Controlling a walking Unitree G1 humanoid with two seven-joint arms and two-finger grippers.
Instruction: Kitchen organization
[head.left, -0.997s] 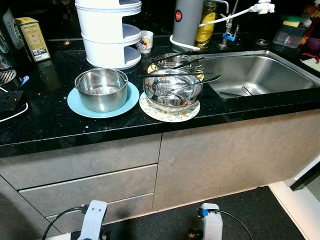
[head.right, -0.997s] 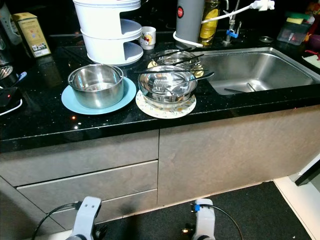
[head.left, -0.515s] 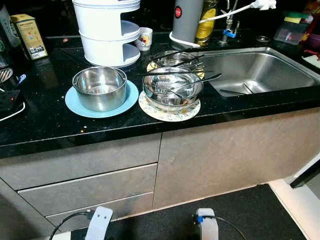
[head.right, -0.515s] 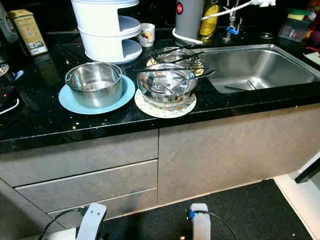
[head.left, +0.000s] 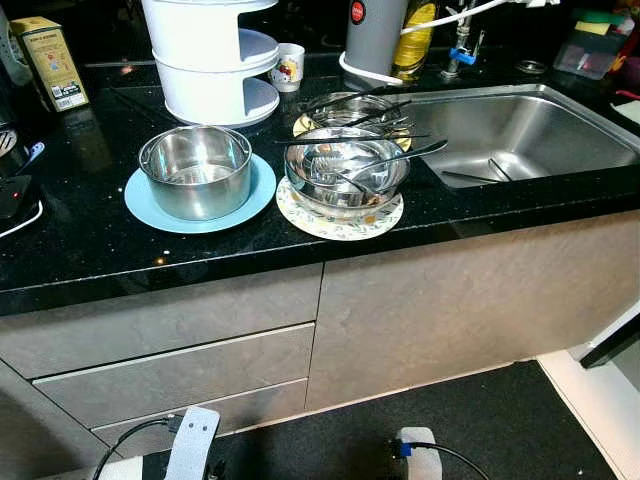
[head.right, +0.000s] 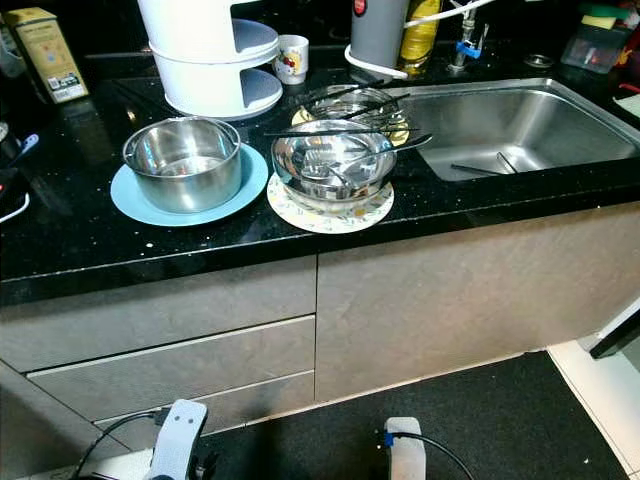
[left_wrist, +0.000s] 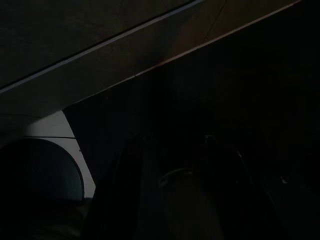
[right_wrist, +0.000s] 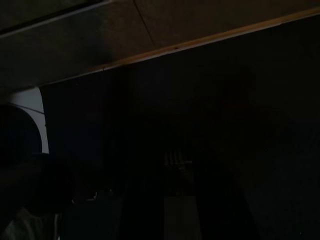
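Observation:
A steel pot (head.left: 197, 172) stands on a light blue plate (head.left: 252, 200) on the black counter (head.left: 90, 250). To its right a steel bowl (head.left: 345, 178) holding several pieces of cutlery sits on a patterned plate (head.left: 340, 224). Behind it is a second bowl (head.left: 350, 108) with more cutlery laid across it. The steel sink (head.left: 520, 130) to the right holds a couple of utensils (head.left: 470, 178). My left arm (head.left: 192, 445) and right arm (head.left: 418, 452) hang low in front of the cabinet, far below the counter. Both wrist views are very dark.
A white tiered holder (head.left: 205, 60), a small mug (head.left: 288, 67), a grey canister (head.left: 372, 35) and an oil bottle (head.left: 418, 40) line the back of the counter. A yellow box (head.left: 48, 62) stands far left. Grey drawers (head.left: 170, 375) lie below.
The camera has shifted a little, so the counter sits slightly higher in the picture. The pot, bowls and cutlery keep their places. Both arms stay low.

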